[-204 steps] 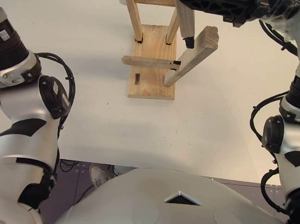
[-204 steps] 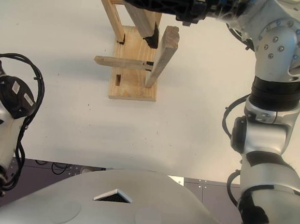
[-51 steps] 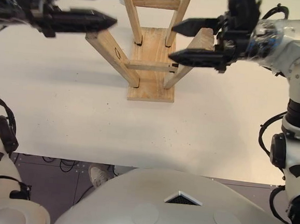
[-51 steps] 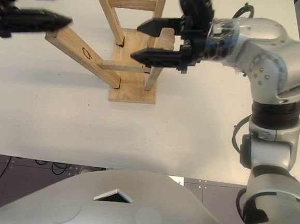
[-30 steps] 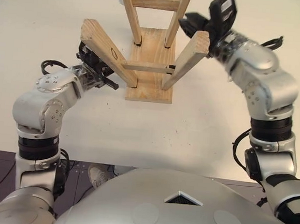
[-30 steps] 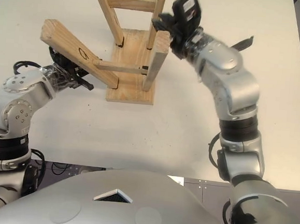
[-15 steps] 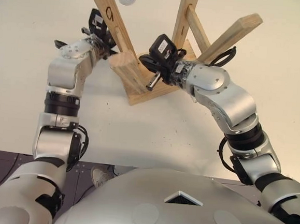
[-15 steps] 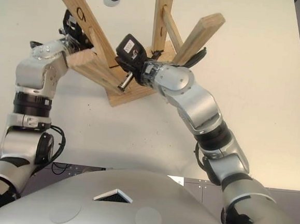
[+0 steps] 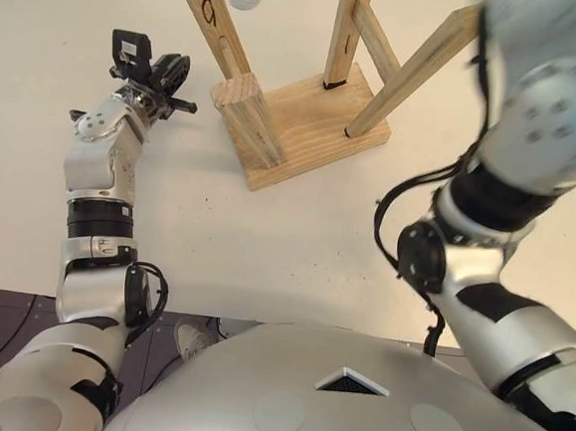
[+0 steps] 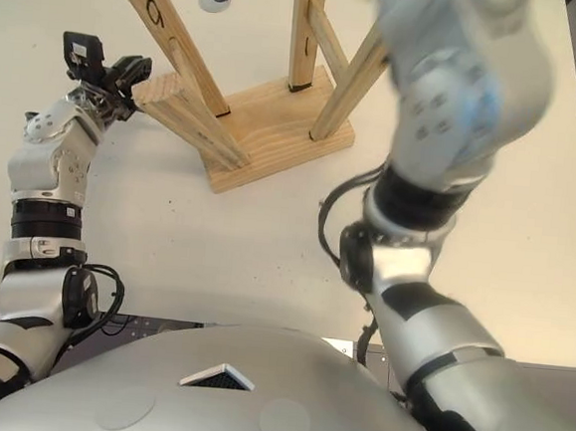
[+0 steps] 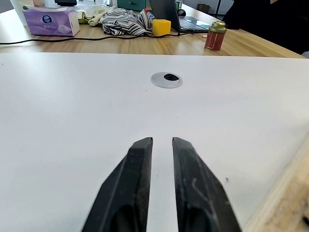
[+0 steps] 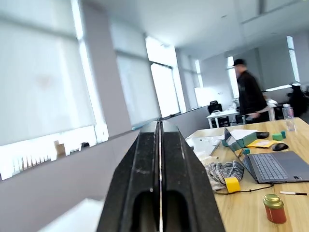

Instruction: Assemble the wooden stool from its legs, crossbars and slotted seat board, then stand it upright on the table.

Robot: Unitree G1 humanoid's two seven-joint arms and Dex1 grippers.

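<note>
Fingers of the left gripper (image 11: 161, 141) stand a little apart with nothing between them, near the seat board (image 9: 311, 117); the right gripper (image 12: 160, 125) is pressed closed and empty, pointing up into the room. The stool (image 10: 275, 125) rests upside down on the table (image 9: 266, 244), legs (image 9: 212, 15) pointing up. Assembly looks done; next, both grippers likely must grip and flip it.

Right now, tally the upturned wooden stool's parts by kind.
Pale square-cut wooden legs: 4
Thin wooden crossbars in sight: 2
Flat slotted wooden seat board: 1
Total: 7; the second crossbar is partly hidden.
</note>
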